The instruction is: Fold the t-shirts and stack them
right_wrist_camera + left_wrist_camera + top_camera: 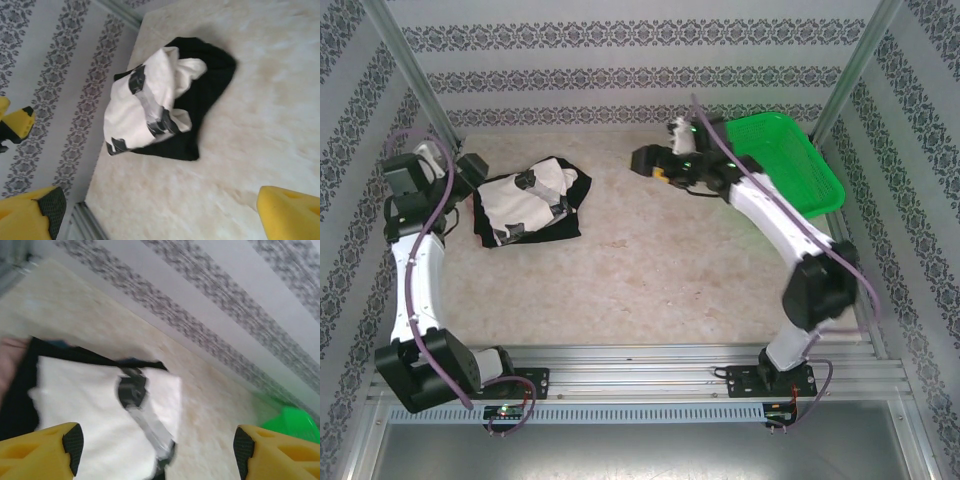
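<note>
The two t-shirts lie in one pile at the back left of the table. The cream-white t-shirt [520,205] with dark printed patches rests crumpled on top of the black t-shirt [570,215]. My left gripper [478,172] hovers just left of the pile, open, with the white t-shirt [90,410] below its yellow fingers [60,450] and nothing between them. My right gripper [642,160] is apart from the pile on its right, open and empty [170,215]. It looks across bare table at the white t-shirt [145,105] and the black t-shirt [210,85].
A bright green mesh basket [790,160] stands at the back right beside the right arm, its corner [292,422] seen past the left gripper. Patterned walls enclose the table on three sides. Bare tabletop [650,280] spreads across the middle and front.
</note>
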Controlling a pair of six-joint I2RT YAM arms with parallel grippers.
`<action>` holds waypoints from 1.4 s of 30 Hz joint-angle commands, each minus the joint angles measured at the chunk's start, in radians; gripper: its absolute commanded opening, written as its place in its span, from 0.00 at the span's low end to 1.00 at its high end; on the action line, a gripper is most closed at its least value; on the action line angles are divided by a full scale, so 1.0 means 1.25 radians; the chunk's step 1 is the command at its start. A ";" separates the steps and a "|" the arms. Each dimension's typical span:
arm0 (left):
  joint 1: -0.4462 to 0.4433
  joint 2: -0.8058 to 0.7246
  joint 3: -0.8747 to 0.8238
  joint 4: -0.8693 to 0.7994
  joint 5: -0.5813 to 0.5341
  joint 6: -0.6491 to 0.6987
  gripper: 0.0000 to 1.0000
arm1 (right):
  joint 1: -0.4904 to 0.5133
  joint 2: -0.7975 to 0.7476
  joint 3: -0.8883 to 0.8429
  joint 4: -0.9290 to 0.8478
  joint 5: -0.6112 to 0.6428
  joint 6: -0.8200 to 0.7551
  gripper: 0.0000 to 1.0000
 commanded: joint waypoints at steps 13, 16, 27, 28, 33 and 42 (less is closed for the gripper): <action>-0.262 0.178 -0.149 0.056 -0.192 -0.089 0.82 | -0.030 -0.567 -0.586 -0.047 0.043 0.014 0.98; -0.258 0.295 -0.107 0.063 -0.209 -0.058 0.81 | -0.034 -0.587 -0.600 -0.067 0.051 0.020 0.98; -0.181 0.629 0.181 0.005 -0.283 0.056 0.81 | -0.037 -0.539 -0.544 -0.095 0.071 0.018 0.98; -0.178 0.659 0.228 -0.016 -0.285 0.079 0.81 | -0.037 -0.536 -0.540 -0.099 0.075 0.018 0.98; -0.155 0.734 0.361 -0.085 -0.284 0.138 0.81 | -0.043 -0.524 -0.536 -0.115 0.076 0.011 0.98; -0.185 0.418 0.143 0.042 -0.142 0.069 0.83 | -0.150 -0.565 -0.533 -0.244 0.186 -0.101 0.98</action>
